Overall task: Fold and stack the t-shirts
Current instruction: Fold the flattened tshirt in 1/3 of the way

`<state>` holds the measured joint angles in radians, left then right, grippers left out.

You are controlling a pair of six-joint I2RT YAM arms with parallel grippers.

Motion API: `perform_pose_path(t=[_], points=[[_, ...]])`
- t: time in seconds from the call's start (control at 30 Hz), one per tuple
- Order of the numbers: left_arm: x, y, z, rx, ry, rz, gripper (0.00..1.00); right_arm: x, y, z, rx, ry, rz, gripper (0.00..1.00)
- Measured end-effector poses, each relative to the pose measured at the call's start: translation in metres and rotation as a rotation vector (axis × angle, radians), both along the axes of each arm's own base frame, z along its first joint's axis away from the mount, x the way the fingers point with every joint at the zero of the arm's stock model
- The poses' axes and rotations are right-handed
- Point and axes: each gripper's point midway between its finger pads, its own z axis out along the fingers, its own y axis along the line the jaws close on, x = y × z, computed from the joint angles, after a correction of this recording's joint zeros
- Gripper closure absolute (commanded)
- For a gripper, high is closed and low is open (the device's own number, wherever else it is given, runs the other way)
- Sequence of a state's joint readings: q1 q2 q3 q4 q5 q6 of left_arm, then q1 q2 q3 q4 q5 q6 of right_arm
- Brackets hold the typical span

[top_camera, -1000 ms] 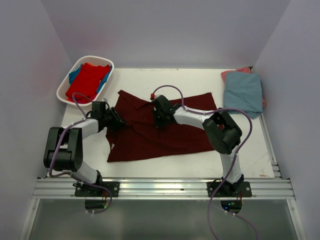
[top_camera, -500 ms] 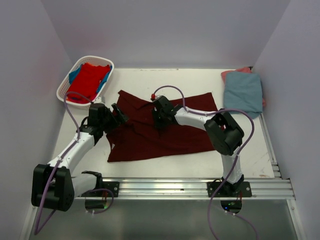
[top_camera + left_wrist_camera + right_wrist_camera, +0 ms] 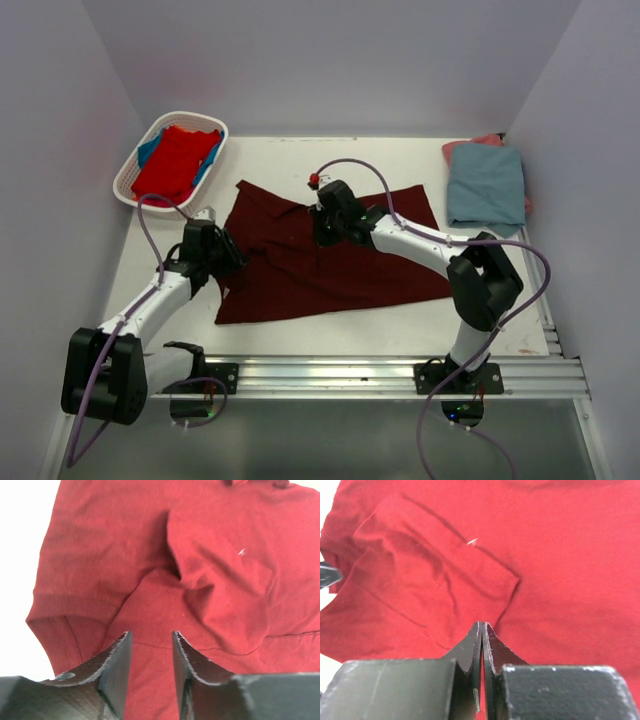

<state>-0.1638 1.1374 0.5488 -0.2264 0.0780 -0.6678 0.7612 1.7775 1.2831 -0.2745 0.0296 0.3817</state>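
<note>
Maroon t-shirt (image 3: 330,265) lies spread mid-table (image 3: 300,160), its left sleeve (image 3: 55,615) rumpled. Our left gripper (image 3: 151,637) hovers at that sleeve, jaws partly apart, nothing visibly pinched; we should get low over the hem before closing. Further right, our right gripper (image 3: 482,626) is pressed shut above a folded flap (image 3: 435,575); whether it nips cloth we cannot tell.

The left arm (image 3: 145,303) and the right arm (image 3: 420,240) are built of smooth white links joined by bulky black joint housings, each standing on a black base plate (image 3: 195,378) bolted to a silver rail (image 3: 320,372). A thin purple cable (image 3: 352,166) runs along each arm, the right one bearing a small red fitting (image 3: 314,180). The left gripper (image 3: 150,636) and right gripper (image 3: 482,625) have matte black fingers (image 3: 117,670) with a grainy surface.
</note>
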Motion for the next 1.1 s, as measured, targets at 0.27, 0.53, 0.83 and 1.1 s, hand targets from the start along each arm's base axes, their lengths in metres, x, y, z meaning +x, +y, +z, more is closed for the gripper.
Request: perform_pose_path(t=[0.27, 0.53, 0.83, 1.1], points=[[-0.006, 0.01, 0.017, 0.036, -0.058, 0.038, 0.43, -0.056, 0.052, 0.003, 0.054, 0.053, 0.206, 0.76], [-0.016, 0.033, 0.048, 0.098, -0.083, 0.145, 0.37, -0.122, 0.119, 0.006, 0.102, 0.094, 0.439, 0.71], [-0.041, 0.058, 0.159, 0.042, -0.388, 0.306, 0.34, -0.138, 0.134, -0.075, -0.006, 0.24, 0.463, 0.69], [-0.044, 0.063, 0.151, 0.066, -0.339, 0.328, 0.33, -0.156, 0.178, -0.062, 0.029, 0.227, 0.536, 0.65]])
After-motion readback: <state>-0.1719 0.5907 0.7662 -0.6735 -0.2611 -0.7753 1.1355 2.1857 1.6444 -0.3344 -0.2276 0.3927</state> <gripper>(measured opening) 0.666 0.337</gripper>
